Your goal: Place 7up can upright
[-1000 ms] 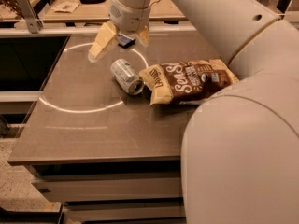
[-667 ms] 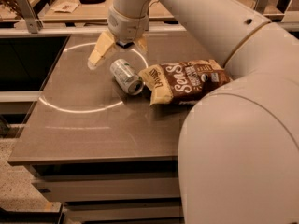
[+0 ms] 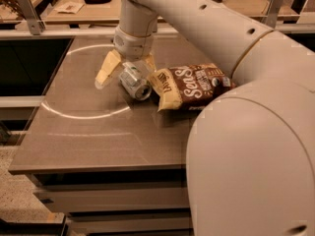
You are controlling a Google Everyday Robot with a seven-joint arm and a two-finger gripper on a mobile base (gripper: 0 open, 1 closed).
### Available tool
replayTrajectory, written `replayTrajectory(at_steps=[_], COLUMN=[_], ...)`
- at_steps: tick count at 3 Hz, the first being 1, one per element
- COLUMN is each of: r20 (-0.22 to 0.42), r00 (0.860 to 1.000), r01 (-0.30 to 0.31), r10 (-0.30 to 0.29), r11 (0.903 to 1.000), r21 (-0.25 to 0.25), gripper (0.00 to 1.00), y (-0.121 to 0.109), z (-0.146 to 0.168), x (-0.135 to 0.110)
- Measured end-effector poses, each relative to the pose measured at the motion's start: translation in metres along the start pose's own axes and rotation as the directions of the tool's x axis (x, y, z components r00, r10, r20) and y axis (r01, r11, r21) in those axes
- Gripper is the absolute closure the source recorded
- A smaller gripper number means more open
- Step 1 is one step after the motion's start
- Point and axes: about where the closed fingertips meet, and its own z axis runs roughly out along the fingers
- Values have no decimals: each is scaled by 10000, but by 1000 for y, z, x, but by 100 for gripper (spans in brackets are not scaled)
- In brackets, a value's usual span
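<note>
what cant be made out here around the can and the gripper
1. Camera view: far end of the 7up can, hidden behind the gripper; whether its spread fingers touch the can is unclear.
2. Camera view: right end of the chip bag, covered by the robot's arm.
3. Camera view: right side of the table, behind that arm.

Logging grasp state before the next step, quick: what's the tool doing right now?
Tool: open, low over the table, one finger on either side of the 7up can, which lies on its side.
</note>
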Motion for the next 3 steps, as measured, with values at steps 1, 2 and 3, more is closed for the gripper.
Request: replayTrajectory(at_steps=[1, 2, 3], r20=[-307, -410, -406], r00=[9995, 9989, 9986], r01=[104, 231, 323], r10=[-106, -237, -329], r11=[9999, 9996, 9994], r21=[-66, -146, -145], gripper=[9, 27, 50], y=[10, 15, 16], z=[16, 22, 24], x=[8, 13, 16])
